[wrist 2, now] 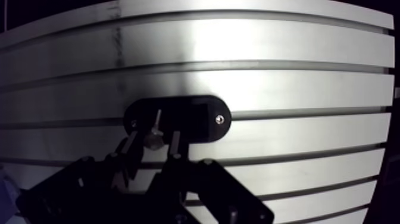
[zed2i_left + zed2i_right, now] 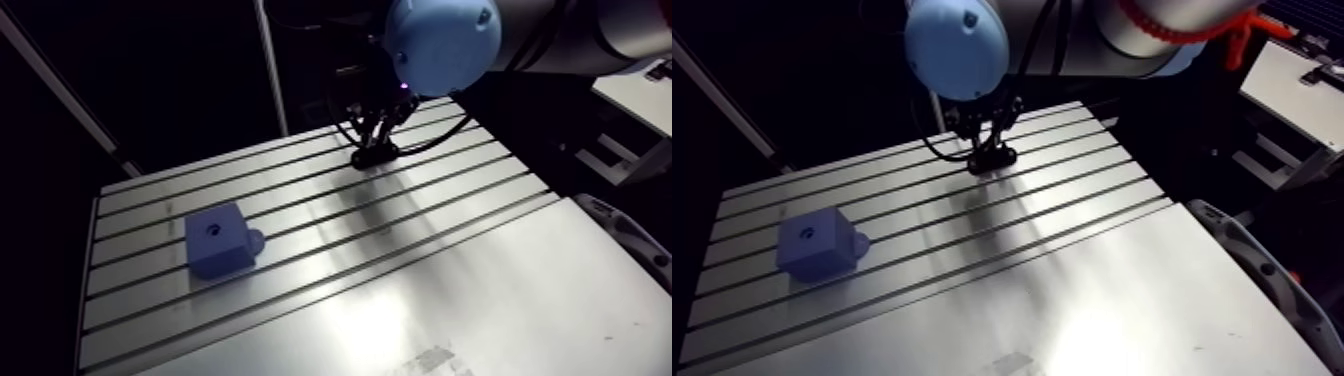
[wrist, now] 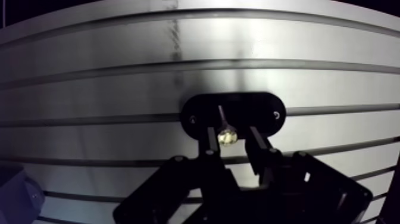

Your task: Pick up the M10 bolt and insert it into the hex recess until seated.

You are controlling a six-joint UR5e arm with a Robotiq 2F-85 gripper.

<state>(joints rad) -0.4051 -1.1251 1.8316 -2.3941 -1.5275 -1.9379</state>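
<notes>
A brass-coloured M10 bolt (image 3: 227,137) stands head up in a black oval holder (image 3: 265,110) on the slotted table (image 2: 420,270), at its far side. My gripper (image 3: 232,130) is down over the holder, its two fingers (image 3: 209,136) standing close on either side of the bolt's head but not shut on it. In the arm view the gripper (image 2: 375,150) sits low on the holder. A blue block (image 2: 220,240) with a dark recess in its top rests on the table's left part, well away from the gripper.
The blue block has a round stub on its right side (image 2: 255,240). A corner of the block shows beside the gripper body in the wrist view (image 3: 15,193). Slots run across the table; its left edge (image 2: 88,280) drops into darkness.
</notes>
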